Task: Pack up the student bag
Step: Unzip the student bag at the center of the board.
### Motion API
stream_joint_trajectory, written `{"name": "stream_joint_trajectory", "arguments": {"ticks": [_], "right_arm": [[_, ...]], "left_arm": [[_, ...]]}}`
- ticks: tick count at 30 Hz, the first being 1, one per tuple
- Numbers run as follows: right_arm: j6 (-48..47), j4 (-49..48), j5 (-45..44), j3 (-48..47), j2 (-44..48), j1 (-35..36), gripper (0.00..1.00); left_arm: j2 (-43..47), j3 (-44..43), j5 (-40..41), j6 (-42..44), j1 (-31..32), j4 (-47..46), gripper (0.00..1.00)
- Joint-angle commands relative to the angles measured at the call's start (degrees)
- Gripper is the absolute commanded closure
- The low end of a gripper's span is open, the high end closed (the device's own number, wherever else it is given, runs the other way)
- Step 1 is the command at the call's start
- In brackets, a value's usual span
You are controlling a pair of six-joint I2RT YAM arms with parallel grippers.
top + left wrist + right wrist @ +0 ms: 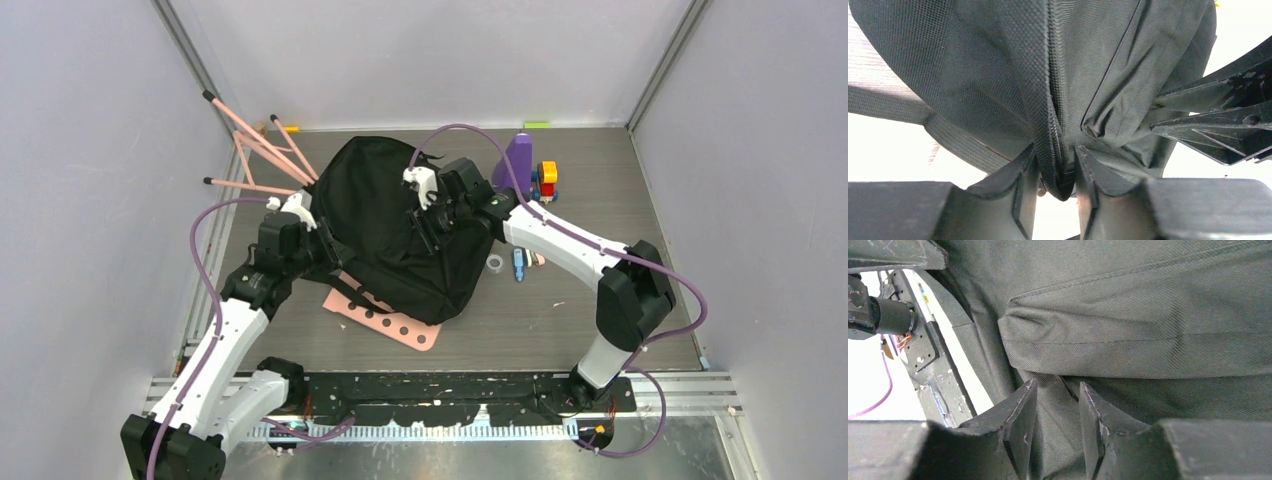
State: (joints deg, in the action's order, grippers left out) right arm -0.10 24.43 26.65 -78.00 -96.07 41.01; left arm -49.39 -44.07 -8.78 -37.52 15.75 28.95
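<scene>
The student bag point(385, 235) is a large black fabric backpack bunched up in the middle of the table. My left gripper point(322, 243) is at its left side. In the left wrist view its fingers point(1024, 175) pinch a ridge of the bag's zipper seam point(1055, 165), with a black strap point(948, 137) trailing left. My right gripper point(432, 218) reaches onto the bag's top right. In the right wrist view its fingers point(1020, 412) close on a fold of bag fabric point(1058, 405). The right gripper's black fingers point(1208, 117) also show at the right of the left wrist view.
A pink perforated board point(400, 325) lies under the bag's near edge. Pink rods point(255, 150) lean at the back left. A purple object point(518, 160), coloured blocks point(546, 180), a tape roll point(495, 263) and a small blue item point(518, 264) sit right of the bag.
</scene>
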Motion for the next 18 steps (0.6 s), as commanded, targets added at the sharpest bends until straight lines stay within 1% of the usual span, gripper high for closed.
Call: {"name": "stream_joint_trajectory", "arguments": {"ticks": [1,4,6,7,8,9,10,11,14,15,16,18], "right_arm": [[0.0,-2.3,3.0,-1.6,-0.5,-0.1,0.62],[-0.1,-1.7,2.9,-1.6,-1.2,-0.2,0.69],[0.0,-1.9,2.3,-1.2,-1.2,-0.2,0.81],[-0.1,-2.6,1.0,-1.0,-1.1,-0.1,0.92],[-0.1,-2.9,0.0,-0.6,-0.7,-0.1,0.96],[-0.1,-3.7,-2.8,-0.4,-0.4,-0.1,0.99],[1.0,-4.3,-4.4,0.0,0.4,-0.1,0.99],[1.2,-5.2,-8.6,0.1,0.9,-0.1,0.99],[1.4,-6.5,-21.1,0.2,3.4,-0.7,0.99],[1.1,-6.6,-23.2,-0.1,3.9,-0.9,0.99],[0.8,-6.7,-27.3,-0.8,4.0,-1.7,0.99],[0.4,-5.8,-31.6,-2.2,3.7,-3.7,0.99]], "left_arm": [[-0.1,-0.2,0.8,-0.2,0.1,-2.6,0.71],[-0.2,-0.5,1.7,0.2,0.1,-1.9,0.79],[0.0,-0.7,2.2,0.6,0.1,-1.5,0.85],[0.0,-0.7,2.5,0.8,0.1,-1.5,0.89],[0.0,-0.7,2.9,1.2,0.1,-1.3,0.92],[0.0,-0.7,3.5,1.7,0.1,-0.8,0.95],[0.1,-1.0,4.2,2.3,0.0,-0.1,0.99],[0.1,-1.1,4.9,3.0,0.0,0.7,1.00],[0.6,-1.1,7.3,5.0,0.0,3.0,1.00],[1.0,-1.0,7.8,5.5,0.0,3.6,1.00],[1.3,-0.8,8.2,6.0,0.0,4.1,1.00],[1.9,-0.5,8.3,6.6,-0.1,5.2,1.00]]}}
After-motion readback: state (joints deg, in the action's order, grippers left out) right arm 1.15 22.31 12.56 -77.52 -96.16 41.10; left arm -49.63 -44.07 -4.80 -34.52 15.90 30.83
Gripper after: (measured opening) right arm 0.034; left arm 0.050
